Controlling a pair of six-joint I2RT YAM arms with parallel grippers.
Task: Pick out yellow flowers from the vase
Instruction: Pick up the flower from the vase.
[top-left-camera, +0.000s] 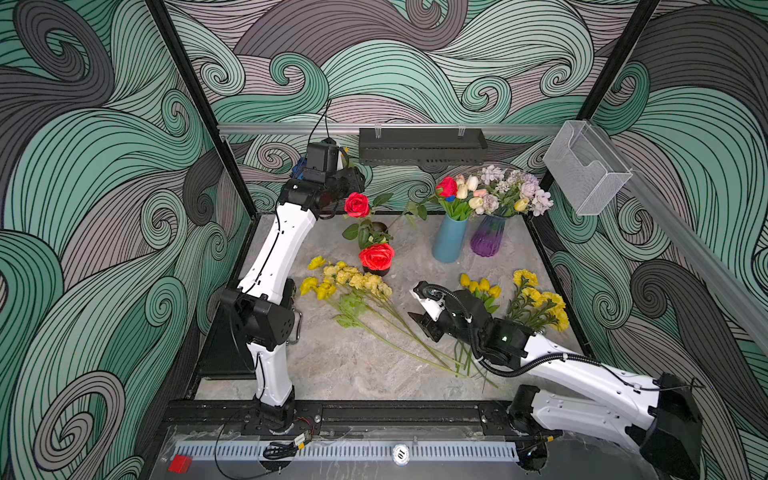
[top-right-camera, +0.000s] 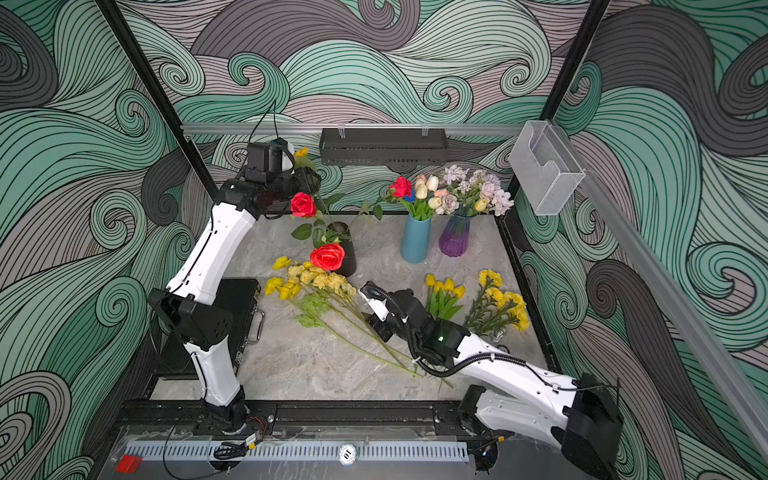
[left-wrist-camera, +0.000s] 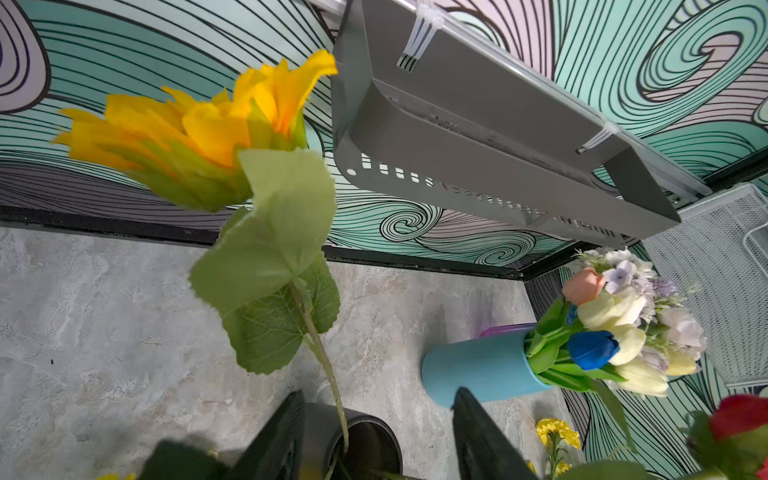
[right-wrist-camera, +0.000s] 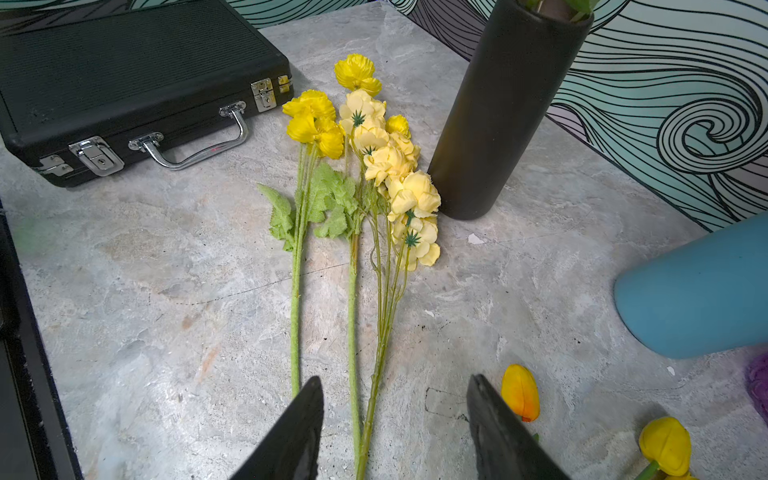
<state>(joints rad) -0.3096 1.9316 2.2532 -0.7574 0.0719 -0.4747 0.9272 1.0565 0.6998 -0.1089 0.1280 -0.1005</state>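
Sunflower (left-wrist-camera: 199, 137) stands in the black vase (left-wrist-camera: 365, 440), its stem between the jaws of the spread left hand (left-wrist-camera: 378, 397), apparently ready for lifting out. Beside that vase, picked yellow flowers (right-wrist-camera: 390, 166) lie on the worktop (right-wrist-camera: 166, 291) under the right hand (right-wrist-camera: 395, 379), also spread.

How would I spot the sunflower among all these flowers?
Find the black vase, leftmost of three vases on the table. The sunflower stands in it with two red roses: the only yellow bloom there, with pointed orange-yellow petals and broad leaves.

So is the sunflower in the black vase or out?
In: the sunflower has its stem inside the black vase, per left wrist view.
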